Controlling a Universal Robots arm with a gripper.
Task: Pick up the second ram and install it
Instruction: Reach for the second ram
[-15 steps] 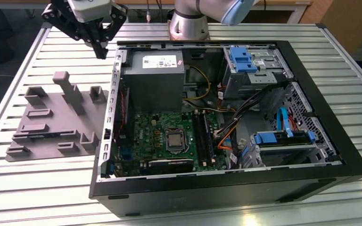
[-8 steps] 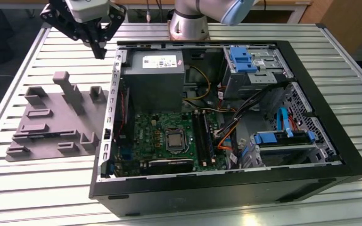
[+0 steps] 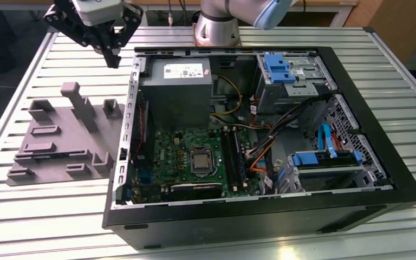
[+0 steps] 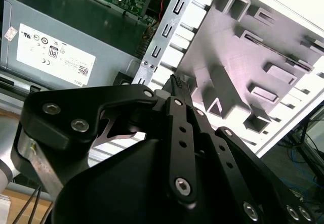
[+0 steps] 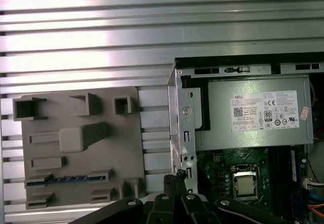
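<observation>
In the first wrist view the second ram [image 5: 66,180] is a thin blue stick standing on edge in a long slot of the grey holder plate [image 5: 81,153]. My gripper [image 3: 112,60] hangs above the table beyond the plate, near the open computer case's [image 3: 381,162] back corner at the exterior view's left. Its black fingers [image 5: 177,176] are shut together with nothing between them, as the second wrist view [image 4: 175,80] also shows. The gripper is well apart from the ram. The motherboard [image 3: 193,157] with its dark memory slots [image 3: 233,157] lies inside the case.
The grey power supply [image 3: 175,86] fills the case's back corner beside the gripper. Blue drive-bay clips [image 3: 277,67] and bundled cables [image 3: 266,151] occupy the case at the exterior view's right. The holder plate [image 3: 56,135] has raised posts. The slatted metal table [image 3: 49,227] carries everything.
</observation>
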